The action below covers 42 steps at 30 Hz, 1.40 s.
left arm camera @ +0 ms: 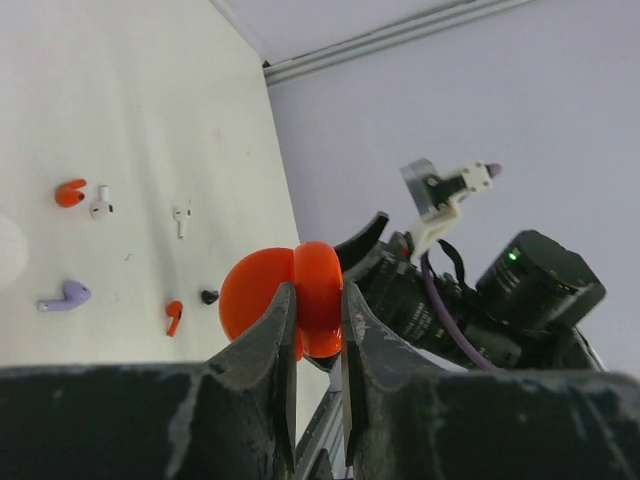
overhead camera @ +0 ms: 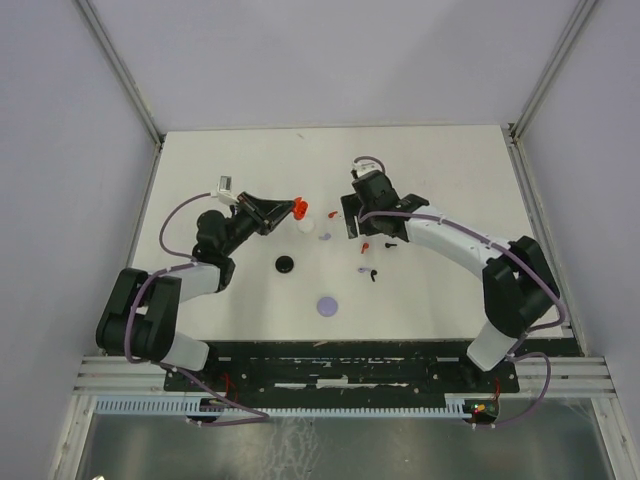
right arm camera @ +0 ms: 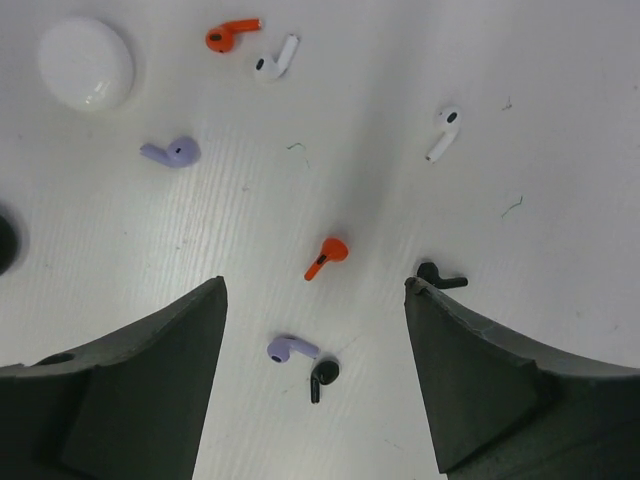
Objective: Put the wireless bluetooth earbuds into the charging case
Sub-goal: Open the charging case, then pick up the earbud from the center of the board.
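Note:
My left gripper (left arm camera: 318, 300) is shut on a red-orange charging case (left arm camera: 262, 292), held above the table with its lid open (overhead camera: 299, 208). Wireless bluetooth earbuds lie loose on the white table. In the right wrist view, my right gripper (right arm camera: 314, 285) hangs open over them. A red earbud (right arm camera: 328, 255) lies just ahead of its fingertips, and a lavender earbud (right arm camera: 290, 349) and a black earbud (right arm camera: 322, 375) lie between them. Another black earbud (right arm camera: 440, 277) lies below the right fingertip. Farther off lie two white earbuds (right arm camera: 445, 132) (right arm camera: 275, 58), a red one (right arm camera: 230, 35) and a lavender one (right arm camera: 172, 152).
A white round disc (overhead camera: 306, 225) lies just under the held case. A black disc (overhead camera: 286, 265) and a lavender disc (overhead camera: 327, 306) lie nearer the arm bases. White walls close off the table on three sides.

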Available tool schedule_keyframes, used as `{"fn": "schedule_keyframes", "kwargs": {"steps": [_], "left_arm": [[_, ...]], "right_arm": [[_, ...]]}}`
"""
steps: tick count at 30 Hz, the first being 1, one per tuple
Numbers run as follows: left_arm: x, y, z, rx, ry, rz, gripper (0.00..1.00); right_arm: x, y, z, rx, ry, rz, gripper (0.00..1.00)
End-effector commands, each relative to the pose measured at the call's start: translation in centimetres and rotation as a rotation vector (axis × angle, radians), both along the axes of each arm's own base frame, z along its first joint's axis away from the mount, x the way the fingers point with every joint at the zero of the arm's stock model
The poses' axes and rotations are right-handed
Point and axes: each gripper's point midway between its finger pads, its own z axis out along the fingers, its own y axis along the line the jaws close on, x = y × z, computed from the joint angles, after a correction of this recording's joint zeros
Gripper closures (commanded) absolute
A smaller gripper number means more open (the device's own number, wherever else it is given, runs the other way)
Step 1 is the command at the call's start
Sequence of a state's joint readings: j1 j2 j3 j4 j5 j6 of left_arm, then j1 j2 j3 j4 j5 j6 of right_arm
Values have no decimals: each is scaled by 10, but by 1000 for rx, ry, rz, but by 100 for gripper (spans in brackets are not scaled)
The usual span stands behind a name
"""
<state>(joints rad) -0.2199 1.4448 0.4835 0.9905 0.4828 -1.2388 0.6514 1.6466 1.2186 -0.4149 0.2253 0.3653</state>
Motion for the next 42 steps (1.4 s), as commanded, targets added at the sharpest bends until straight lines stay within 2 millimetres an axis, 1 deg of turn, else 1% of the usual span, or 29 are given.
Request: {"fn": "schedule_keyframes", "kwargs": {"steps": [1,4,11,26,33,42], "left_arm": [[-12,-8,22,-93,-67,-82,97],[-14,-10,20,-104,-65,-100,97],[-16,-12,17,-107,-66,-122,97],[-18,-13,12,-129,-58,-135,97],[-19,-13,12,-142,-59,-141,97],[-20,-13,10,-144,-55,-141,97]], "right_arm": [[1,-10,-11,-83,81,-68,22],[3,-8,-20,-93,118,-82,27],[6,-7,-42,-52,198,-109,35],[10,4,-68,-5,271,-130,42],[12,4,-80,-2,293,-145,45],[15,2,-89,13,309,-165,49]]}}
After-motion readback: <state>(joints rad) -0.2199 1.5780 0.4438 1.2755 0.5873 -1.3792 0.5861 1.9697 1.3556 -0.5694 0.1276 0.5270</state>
